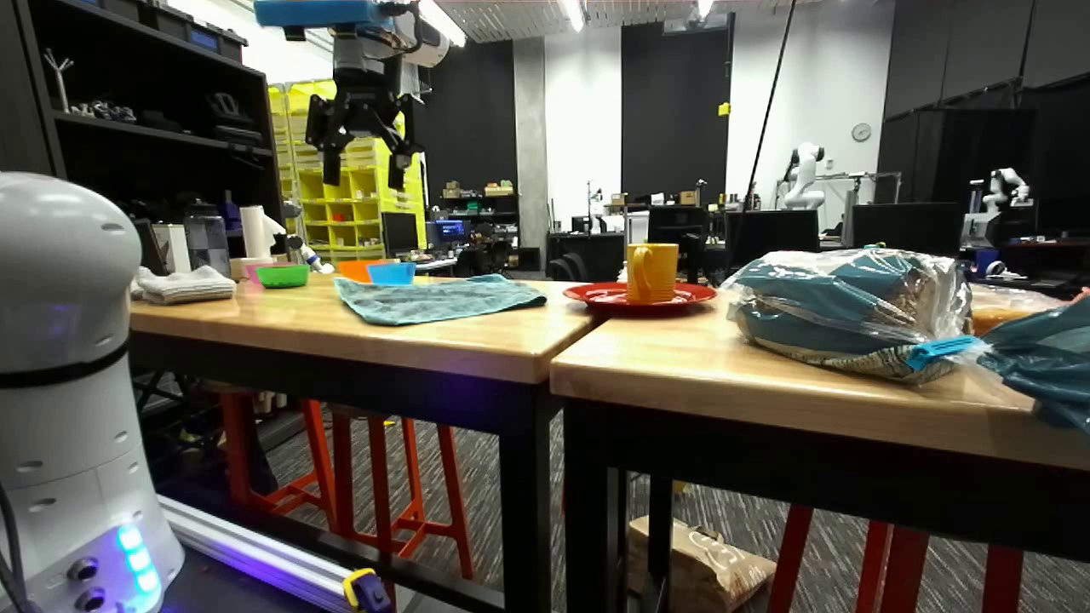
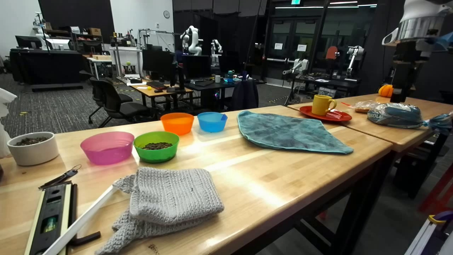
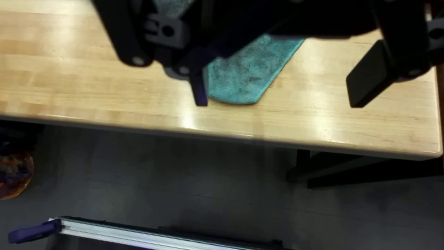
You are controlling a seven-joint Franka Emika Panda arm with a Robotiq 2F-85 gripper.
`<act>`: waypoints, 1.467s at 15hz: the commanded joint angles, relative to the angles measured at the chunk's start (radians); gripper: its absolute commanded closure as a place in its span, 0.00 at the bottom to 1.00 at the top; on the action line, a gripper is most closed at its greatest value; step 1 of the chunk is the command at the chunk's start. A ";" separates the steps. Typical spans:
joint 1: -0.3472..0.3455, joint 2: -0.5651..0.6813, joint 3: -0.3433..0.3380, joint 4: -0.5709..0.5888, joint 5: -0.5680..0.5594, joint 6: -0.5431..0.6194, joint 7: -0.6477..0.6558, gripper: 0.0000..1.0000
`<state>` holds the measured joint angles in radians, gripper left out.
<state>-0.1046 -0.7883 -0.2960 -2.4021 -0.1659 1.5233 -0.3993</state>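
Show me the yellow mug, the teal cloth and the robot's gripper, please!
Yellow mug (image 2: 320, 106): in an exterior view, on the side of its body.
Teal cloth (image 2: 288, 132): in an exterior view, on the middle of its top.
Gripper (image 1: 364, 175): in an exterior view, midway between its open fingertips.

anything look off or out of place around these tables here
The teal cloth lies askew, its edges not square with the table. A dark mark shows on it by the gray knitted cloth, maybe a stain. A brown paper bag rests on the floor, an odd spot for it.
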 commanded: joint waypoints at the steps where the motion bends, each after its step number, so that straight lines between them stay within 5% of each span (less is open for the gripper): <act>1: 0.006 0.010 -0.009 -0.003 0.016 0.020 0.011 0.00; 22: -0.010 0.255 -0.072 -0.100 0.195 0.628 -0.009 0.00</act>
<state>-0.1032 -0.5865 -0.3742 -2.5038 0.0152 2.0821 -0.3869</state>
